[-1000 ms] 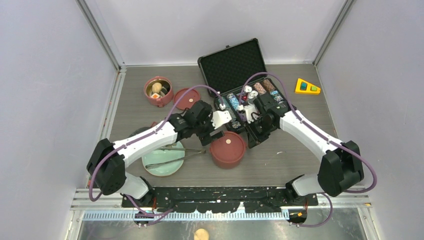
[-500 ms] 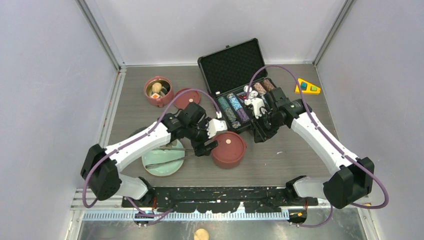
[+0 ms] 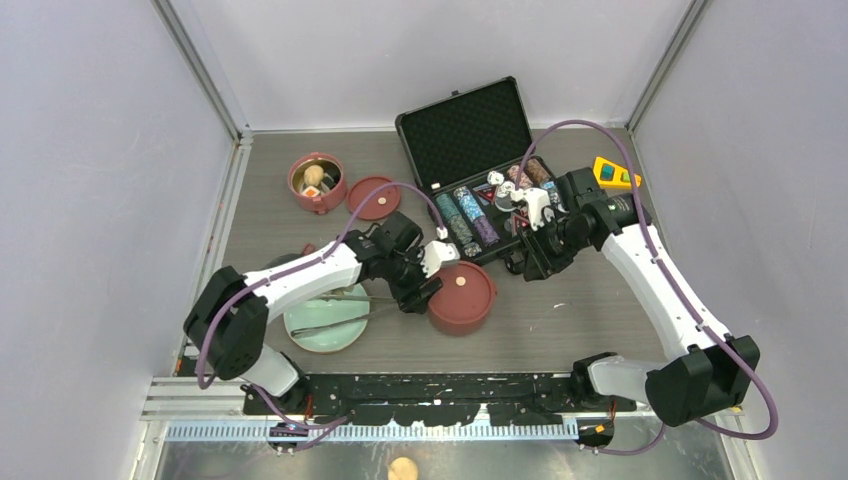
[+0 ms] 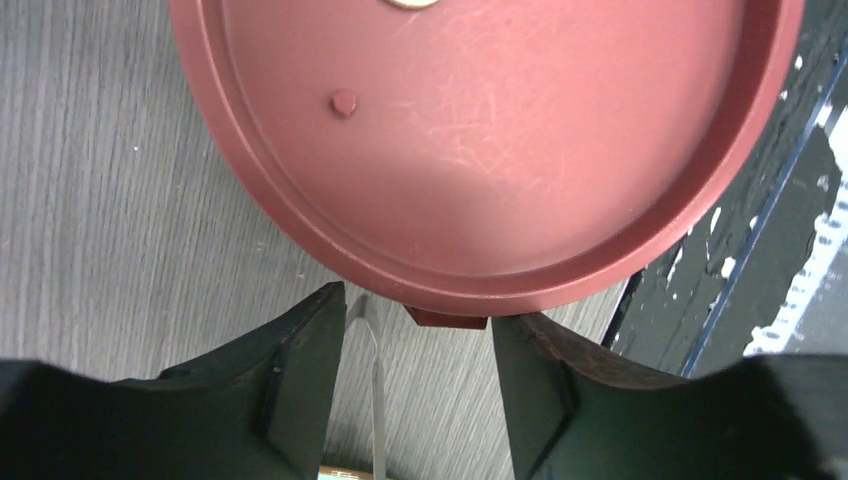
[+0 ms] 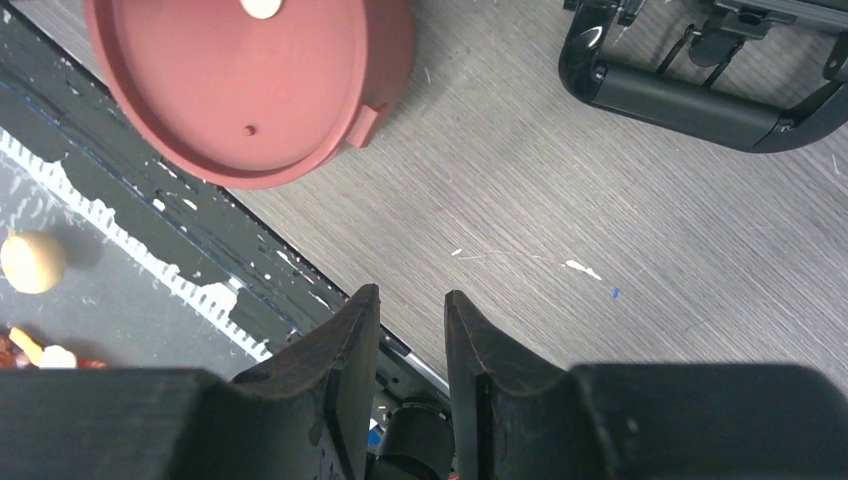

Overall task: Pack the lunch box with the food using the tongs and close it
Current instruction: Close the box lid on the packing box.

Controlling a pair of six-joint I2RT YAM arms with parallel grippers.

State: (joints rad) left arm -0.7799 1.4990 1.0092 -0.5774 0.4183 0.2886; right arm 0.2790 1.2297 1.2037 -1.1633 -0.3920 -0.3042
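A maroon lunch box tier [image 3: 462, 300] capped by a flat red lid stands mid-table and fills the top of the left wrist view [image 4: 480, 150]. My left gripper [image 3: 418, 295] is low at its left side, open [image 4: 415, 320]. The silver tip of the tongs [image 4: 372, 370] lies between the jaws, close to the left finger [image 4: 300, 380]. The tongs [image 3: 345, 298] rest across a pale green plate [image 3: 340, 335]. A second tier [image 3: 330, 192] at the back left holds food [image 3: 313, 176]. My right gripper [image 3: 528, 265] hovers right of the capped tier, open a little [image 5: 408, 300], holding nothing.
An open black case of poker chips [image 3: 470, 150] stands at the back, its handle [image 5: 690, 100] in the right wrist view. A loose red inner lid [image 3: 372, 197] lies beside the back tier. A yellow wedge toy [image 3: 613, 172] sits far right. A bun [image 5: 30, 262] lies below the table's front edge.
My left gripper has come down beside the capped tier over the tongs' tip and its jaws have narrowed. The right arm has drawn back to the right and its jaws have parted slightly.
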